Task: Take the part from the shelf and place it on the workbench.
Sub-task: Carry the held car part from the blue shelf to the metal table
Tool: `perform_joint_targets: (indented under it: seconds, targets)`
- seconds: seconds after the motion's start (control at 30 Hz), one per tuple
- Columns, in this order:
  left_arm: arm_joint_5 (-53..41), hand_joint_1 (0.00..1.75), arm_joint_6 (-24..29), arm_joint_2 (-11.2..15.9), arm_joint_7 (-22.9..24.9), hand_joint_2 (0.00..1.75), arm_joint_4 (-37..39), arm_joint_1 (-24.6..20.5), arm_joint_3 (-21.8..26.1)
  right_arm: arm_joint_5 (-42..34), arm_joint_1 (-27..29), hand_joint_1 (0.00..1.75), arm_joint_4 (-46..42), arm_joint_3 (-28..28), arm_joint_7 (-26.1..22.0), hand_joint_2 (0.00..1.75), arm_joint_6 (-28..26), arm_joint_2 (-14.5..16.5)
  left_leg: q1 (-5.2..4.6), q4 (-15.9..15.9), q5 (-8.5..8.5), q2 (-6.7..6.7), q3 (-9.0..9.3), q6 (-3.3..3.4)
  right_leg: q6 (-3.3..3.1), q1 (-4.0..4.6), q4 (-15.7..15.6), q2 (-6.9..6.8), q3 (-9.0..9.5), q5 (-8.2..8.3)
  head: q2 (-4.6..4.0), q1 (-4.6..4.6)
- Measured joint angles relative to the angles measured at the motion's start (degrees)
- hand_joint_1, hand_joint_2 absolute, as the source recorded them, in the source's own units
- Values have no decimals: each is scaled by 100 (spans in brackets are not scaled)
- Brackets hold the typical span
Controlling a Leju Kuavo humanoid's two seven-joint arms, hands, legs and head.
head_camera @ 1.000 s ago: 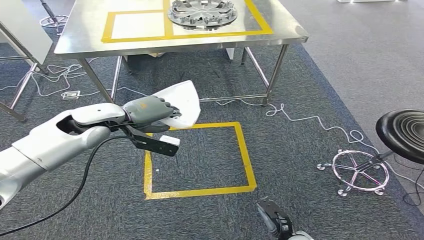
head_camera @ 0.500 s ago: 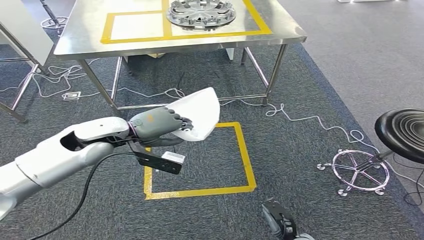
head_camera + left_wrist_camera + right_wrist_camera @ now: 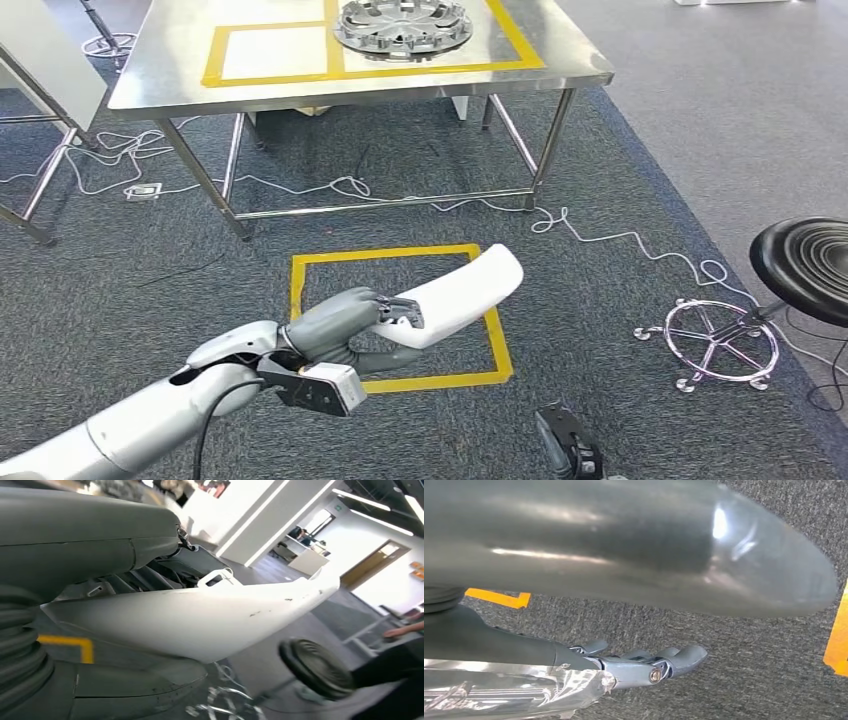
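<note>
The white curved plastic part (image 3: pixel 462 293) is held by my left hand (image 3: pixel 340 320) low over the yellow tape square (image 3: pixel 497 335) on the carpet. In the left wrist view the part (image 3: pixel 200 620) lies between the thick grey thumb and the darker fingers (image 3: pixel 165 575). The steel workbench (image 3: pixel 170 75) stands ahead, marked with yellow tape rectangles. My right hand (image 3: pixel 568 450) hangs low at my side; in its wrist view its fingers (image 3: pixel 659 662) are stretched out over the carpet with nothing in them.
A silver wheel cover (image 3: pixel 405 25) lies on the workbench's right rectangle. White cables (image 3: pixel 340 185) trail under the bench. A black stool (image 3: pixel 810 260) with a chrome foot ring (image 3: pixel 720 345) stands to the right. Another table's legs (image 3: pixel 35 190) stand at the left.
My left arm has dropped and swung right, carrying the white part from near the bench's legs down over the floor square. The part has turned flatter.
</note>
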Motion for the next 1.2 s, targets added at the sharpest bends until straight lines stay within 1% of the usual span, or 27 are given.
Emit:
perform_joint_targets:
  seconds: [0.13, 0.33, 0.73, 1.0, 1.2]
  targets:
    - [202, 175, -7, -208, -100, 175, -30, 397, 53, 4, 14, 0, 0, -17, -2, 0, -22, 0, 1, 0, 0, 0, 0, 0, 0, 0, 0, 0, 0, 0, 0, 0]
    - [401, 175, -131, -424, -118, 175, -30, 617, 57, 37, 20, 0, 0, -21, 12, 0, -49, 0, 1, 0, 1, 0, 0, 0, 1, 1, 1, 0, 0, 2, 0, -1]
    - [908, 175, -374, -674, 12, 175, -28, 637, 51, 104, 19, 0, 0, -22, 56, 0, -51, 2, 1, 0, 2, 0, 0, 1, 2, 1, 1, 0, 0, 2, 0, -1]
    - [1318, 175, -488, -915, 211, 175, -22, 625, 39, 132, 8, 0, 0, -91, 57, 0, -44, 2, 1, 0, 1, 0, 0, 1, 2, 1, 0, 0, 0, 2, 0, 0]
    - [1777, 175, -822, -1067, 251, 175, 50, 451, -9, 230, -35, 0, 0, -121, 66, 0, 81, 4, 1, 0, 2, 0, 0, 1, 5, 1, 0, 0, 0, 5, 0, 0]
